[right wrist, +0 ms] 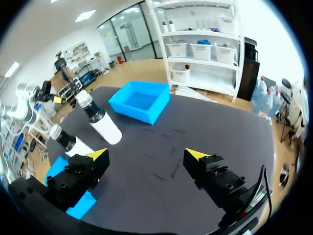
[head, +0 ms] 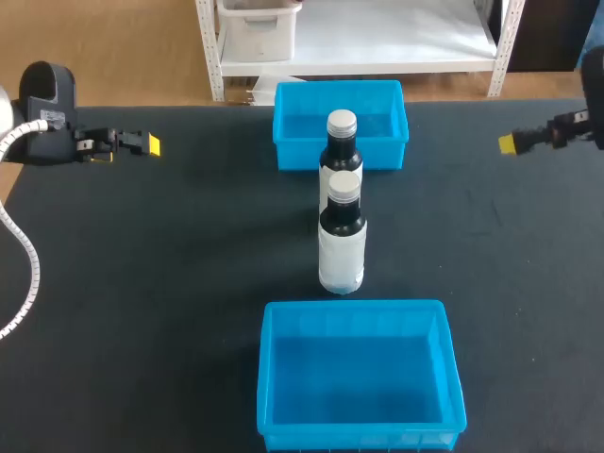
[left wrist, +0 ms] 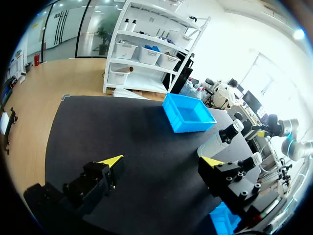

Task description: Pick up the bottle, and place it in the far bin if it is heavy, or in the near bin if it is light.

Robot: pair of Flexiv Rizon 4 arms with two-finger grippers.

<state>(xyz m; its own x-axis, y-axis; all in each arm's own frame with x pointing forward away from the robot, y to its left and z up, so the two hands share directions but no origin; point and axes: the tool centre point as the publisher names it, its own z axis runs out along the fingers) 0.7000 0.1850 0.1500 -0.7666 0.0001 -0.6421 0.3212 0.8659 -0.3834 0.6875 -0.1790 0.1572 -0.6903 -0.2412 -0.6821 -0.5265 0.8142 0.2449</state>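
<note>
With left gripper [left wrist: 164, 160] and right gripper [right wrist: 145, 154] held wide and empty, the far bottle [head: 341, 142], perhaps touching, could be toppled when the near bottle [head: 342, 236] is grasped.

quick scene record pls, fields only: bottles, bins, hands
bottles: two, upright, in line between the bins
near bottle: white label, capped
far bottle: same look, just in front of far bin
far bin: blue, empty
near bin: blue, empty
left hand: open, empty, out at left side
right hand: open, empty, out at right side
progress: nothing picked up yet
</note>
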